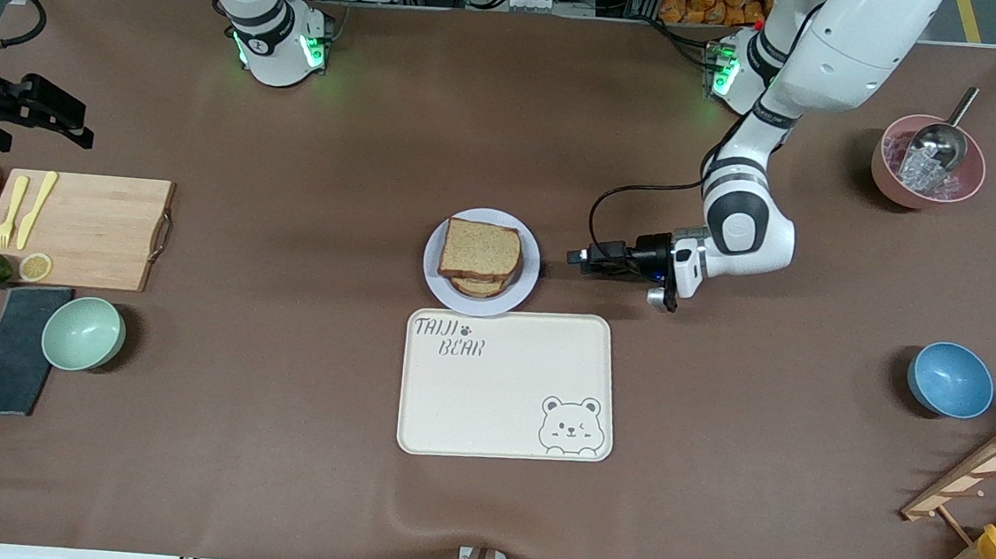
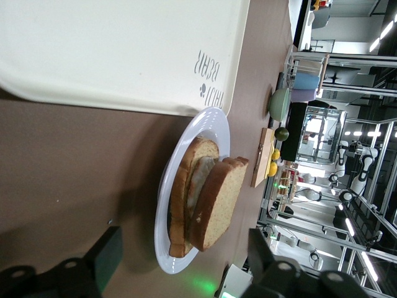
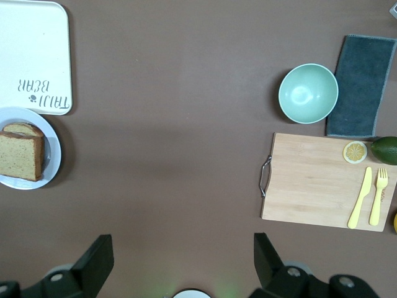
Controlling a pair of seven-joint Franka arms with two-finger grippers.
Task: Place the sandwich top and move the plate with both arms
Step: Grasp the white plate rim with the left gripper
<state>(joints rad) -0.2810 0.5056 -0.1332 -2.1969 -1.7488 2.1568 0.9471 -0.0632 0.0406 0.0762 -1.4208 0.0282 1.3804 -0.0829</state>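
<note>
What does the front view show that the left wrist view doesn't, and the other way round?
Only the front view shows the pink bowl with its scoop, the blue bowl and the left gripper from outside, beside the plate. Only the left wrist view shows the pale filling under the sandwich top. Both show the sandwich, plate and bear tray.

Cream bear tray, wooden cutting board with yellow fork and knife, green bowl, blue bowl, pink bowl holding metal scoop
</note>
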